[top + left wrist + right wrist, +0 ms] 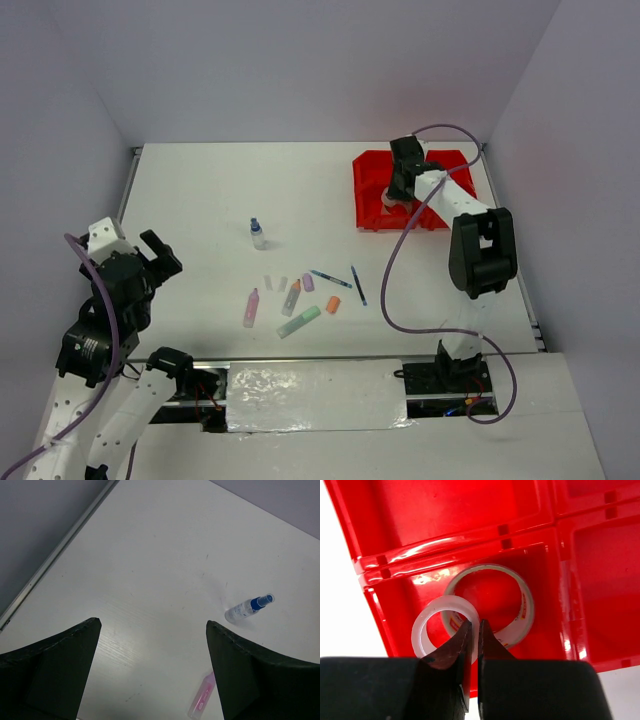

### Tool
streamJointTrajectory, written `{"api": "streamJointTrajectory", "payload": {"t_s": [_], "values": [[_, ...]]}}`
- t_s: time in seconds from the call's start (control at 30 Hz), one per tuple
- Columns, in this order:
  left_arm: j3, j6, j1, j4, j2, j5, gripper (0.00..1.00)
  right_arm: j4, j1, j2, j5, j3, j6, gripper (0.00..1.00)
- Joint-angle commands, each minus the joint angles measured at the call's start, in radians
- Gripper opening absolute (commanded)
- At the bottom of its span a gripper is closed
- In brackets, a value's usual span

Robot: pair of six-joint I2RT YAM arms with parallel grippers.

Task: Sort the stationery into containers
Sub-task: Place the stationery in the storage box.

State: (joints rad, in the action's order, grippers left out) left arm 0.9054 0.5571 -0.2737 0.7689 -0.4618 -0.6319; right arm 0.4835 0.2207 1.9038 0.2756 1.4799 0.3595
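The red containers (pixel 368 192) stand at the back right. My right gripper (pixel 475 623) hangs over one bin, shut on the wall of a small white tape roll (pixel 422 626). That roll overlaps a larger clear tape roll (pixel 525 605) lying in the same bin (pixel 552 580). More stationery lies mid-table: a blue-capped bottle (pixel 257 232), pink highlighter (pixel 250 307), green highlighter (pixel 298 321), orange-tipped highlighter (pixel 291 297), two pens (pixel 330 278), purple piece (pixel 308 282) and orange piece (pixel 333 304). My left gripper (pixel 152 622) is open above bare table, left of the bottle (pixel 248 608) and pink highlighter (pixel 202 700).
Grey walls enclose the table on three sides, with a metal edge strip (pixel 55 557) along the left. A purple cable (pixel 395 290) loops from the right arm down over the table. A foil-covered strip (pixel 315 395) runs between the arm bases.
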Motion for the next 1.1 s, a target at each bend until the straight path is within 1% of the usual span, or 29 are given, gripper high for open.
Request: {"api": "streamJointTrajectory", "payload": {"t_s": [0.0, 0.17, 0.43, 0.53, 0.57, 0.63, 0.73, 0.83, 0.9, 0.93, 1.0, 1.07], "values": [[0.029, -0.002, 0.005, -0.043, -0.023, 0.006, 0.99, -0.017, -0.014, -0.019, -0.019, 0.036, -0.025, 0.0], [0.026, -0.008, 0.007, -0.048, -0.038, 0.02, 0.99, -0.005, -0.058, 0.032, -0.045, 0.052, -0.039, 0.0], [0.024, -0.014, 0.013, -0.057, -0.043, 0.032, 0.99, -0.011, -0.073, 0.034, -0.042, 0.026, -0.057, 0.02], [0.026, -0.019, 0.014, -0.059, -0.049, 0.038, 0.99, -0.006, -0.075, 0.04, -0.039, 0.033, -0.06, 0.1], [0.026, -0.02, 0.014, -0.057, -0.054, 0.04, 0.99, -0.005, -0.075, 0.043, -0.042, 0.033, -0.06, 0.19], [0.026, -0.02, 0.016, -0.057, -0.057, 0.043, 0.99, -0.005, -0.075, 0.046, -0.044, 0.034, -0.059, 0.27], [0.026, -0.023, 0.018, -0.059, -0.057, 0.043, 0.99, 0.0, -0.073, 0.054, -0.042, 0.04, -0.06, 0.32], [0.024, -0.023, 0.019, -0.06, -0.052, 0.044, 0.99, 0.015, -0.075, 0.046, -0.041, 0.052, -0.059, 0.41], [0.024, -0.023, 0.021, -0.06, -0.052, 0.046, 0.99, 0.018, -0.073, 0.035, -0.056, 0.056, -0.059, 0.45], [0.024, -0.023, 0.021, -0.06, -0.052, 0.047, 0.99, 0.018, -0.073, 0.018, -0.068, 0.057, -0.059, 0.47], [0.026, -0.025, 0.022, -0.063, -0.054, 0.049, 0.99, 0.026, -0.069, -0.006, -0.101, 0.063, -0.057, 0.49], [0.024, -0.023, 0.022, -0.06, -0.054, 0.049, 0.99, 0.023, -0.049, -0.067, -0.121, 0.062, -0.065, 0.52]]}}
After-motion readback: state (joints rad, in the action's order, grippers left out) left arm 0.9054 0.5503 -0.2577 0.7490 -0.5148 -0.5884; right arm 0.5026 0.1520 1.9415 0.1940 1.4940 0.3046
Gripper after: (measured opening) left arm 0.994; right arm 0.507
